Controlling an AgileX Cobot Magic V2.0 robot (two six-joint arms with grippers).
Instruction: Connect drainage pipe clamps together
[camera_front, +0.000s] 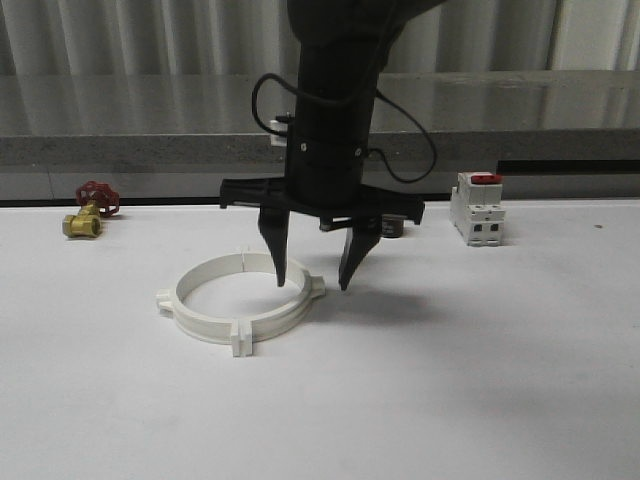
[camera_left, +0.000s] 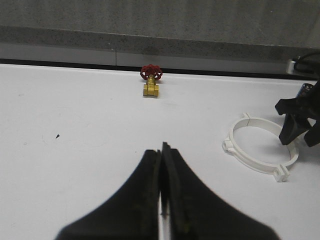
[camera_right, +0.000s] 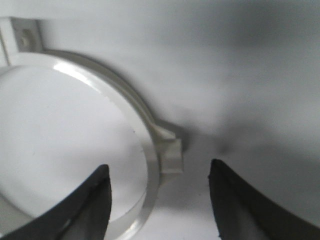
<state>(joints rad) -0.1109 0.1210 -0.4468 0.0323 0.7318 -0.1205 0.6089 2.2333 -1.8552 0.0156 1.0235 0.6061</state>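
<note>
Right pincer: fingers apart, straddling the right wall of the drainage pipe clamps.
Clamps: joined ring, flat on tabletop.
Left pincer: fingers together.

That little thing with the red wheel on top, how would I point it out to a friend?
Start at the white table and look to its far left edge. There sits a small brass valve, well left of the white ring. Its red handwheel and gold body set it apart.
</note>
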